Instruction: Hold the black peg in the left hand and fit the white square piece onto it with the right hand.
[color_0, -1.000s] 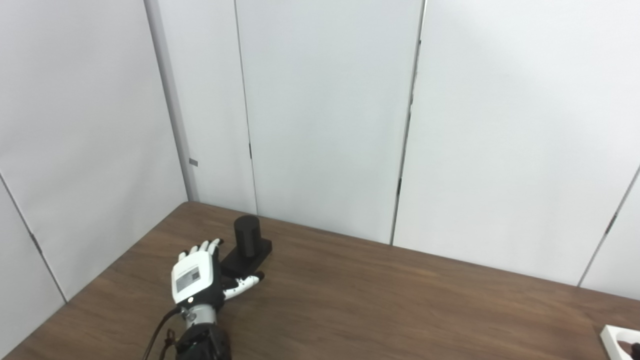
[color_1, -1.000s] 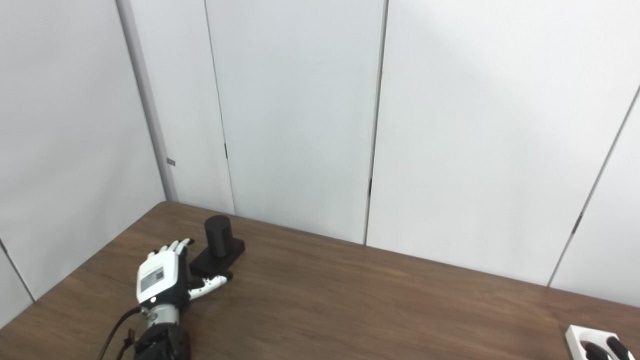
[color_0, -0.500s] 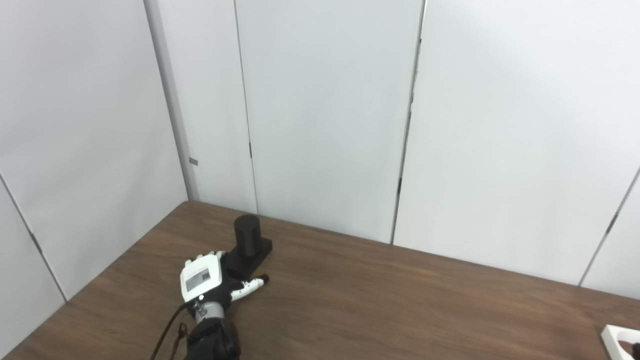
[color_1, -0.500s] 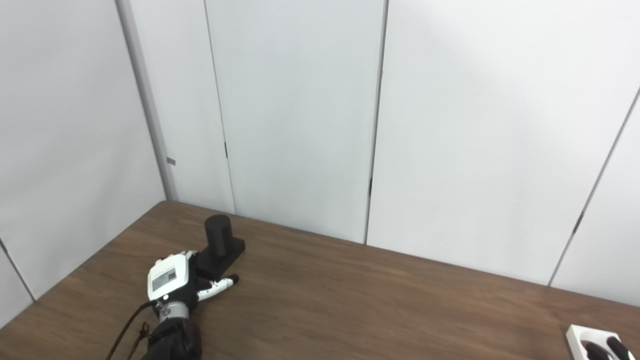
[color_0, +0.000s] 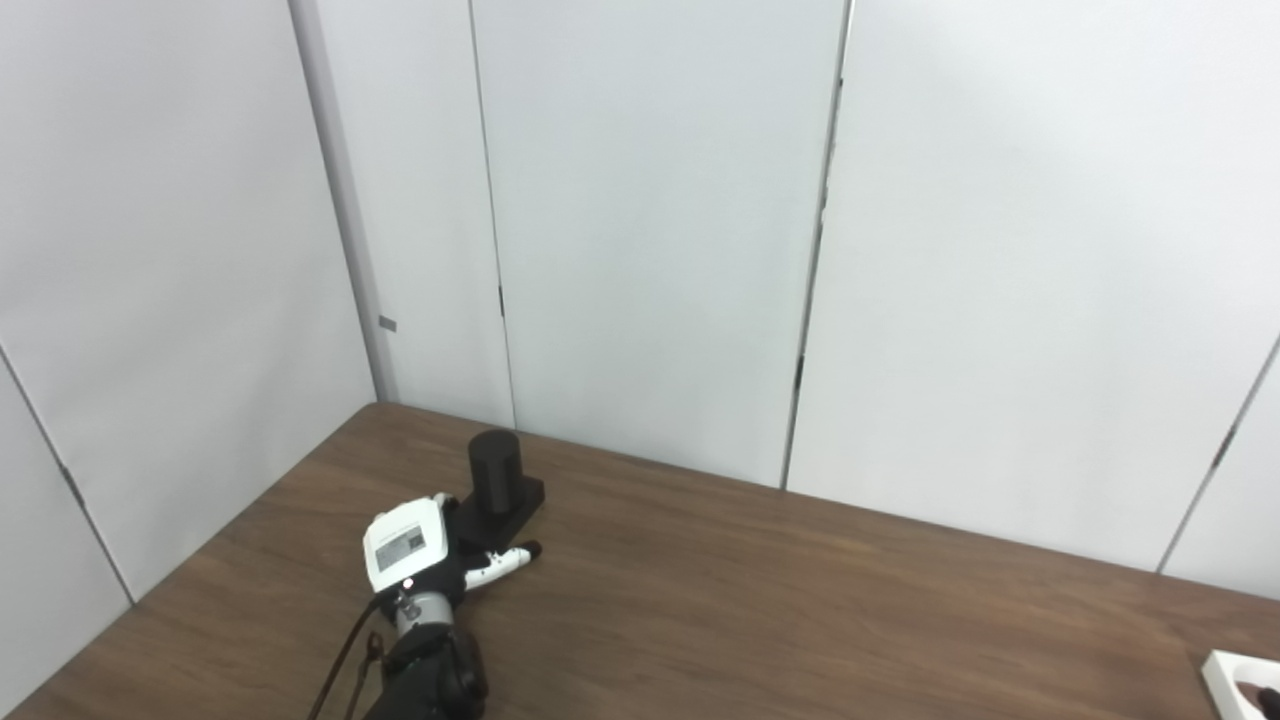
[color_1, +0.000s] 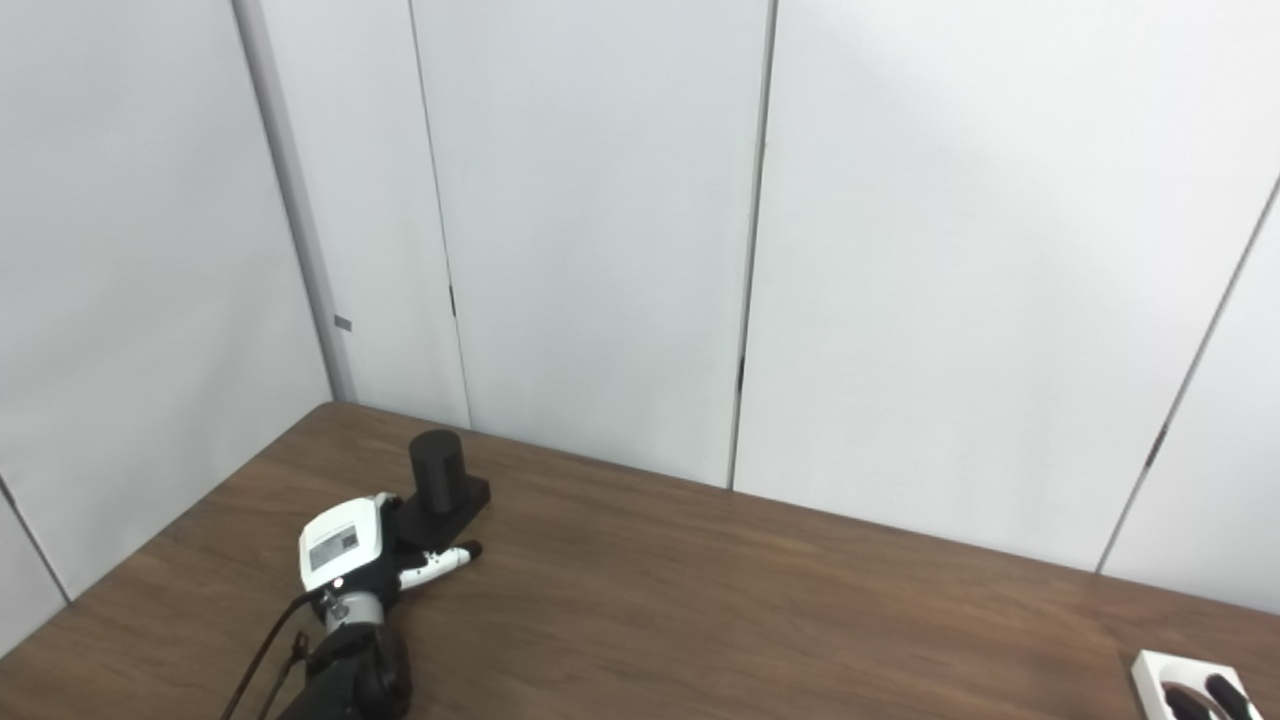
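The black peg is a short upright cylinder on a flat black base, standing on the table near its far left corner. My left hand sits at the near left end of the base. Its white back faces me, its fingers are curled out of sight over the base, and its thumb lies stretched out along the table in front of the base. The white square piece lies at the bottom right corner, cut off by the picture's edge. Dark fingertips of my right hand hover over it; the rest of that hand is out of view.
The brown wooden table stretches between the peg and the white piece. White wall panels stand close behind the table and along its left side. A black cable runs along my left forearm.
My left hand moved forward to the peg's base and tipped down. Its fingers, stretched out and visible before, have curled out of sight. The peg and the white piece have not moved.
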